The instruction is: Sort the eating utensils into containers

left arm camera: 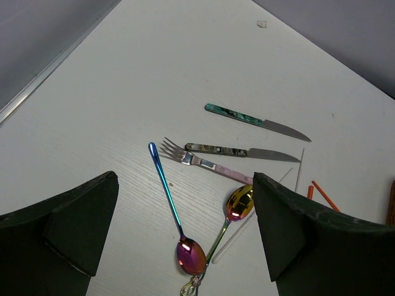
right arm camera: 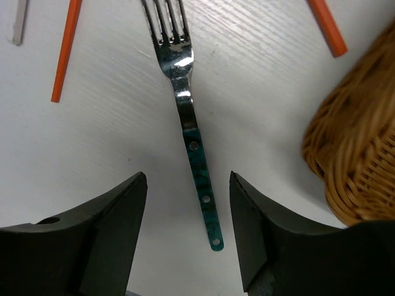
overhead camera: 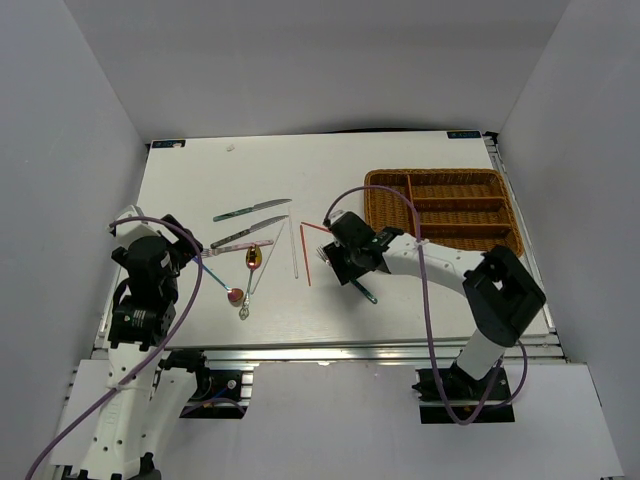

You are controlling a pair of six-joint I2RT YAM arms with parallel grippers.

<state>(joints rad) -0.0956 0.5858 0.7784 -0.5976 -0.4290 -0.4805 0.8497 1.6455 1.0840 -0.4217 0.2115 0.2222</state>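
Two hands, the left spread wide and the right half open, hold nothing. The right hand [right arm camera: 187, 180] hangs over a green-handled fork [right arm camera: 184, 105] lying flat on the worktop [overhead camera: 250, 170], near the tray [right arm camera: 355, 154] corner. The left hand [left arm camera: 185, 185] hangs above spoons [left arm camera: 190, 256], knives [left arm camera: 256, 121] and another fork.

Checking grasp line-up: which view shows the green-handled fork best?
Right wrist: the fork lies nearly whole, tines to handle end, between the fingers of the open right gripper. Top external shows only its tines and handle end, poking out from under that gripper. Left wrist misses it.
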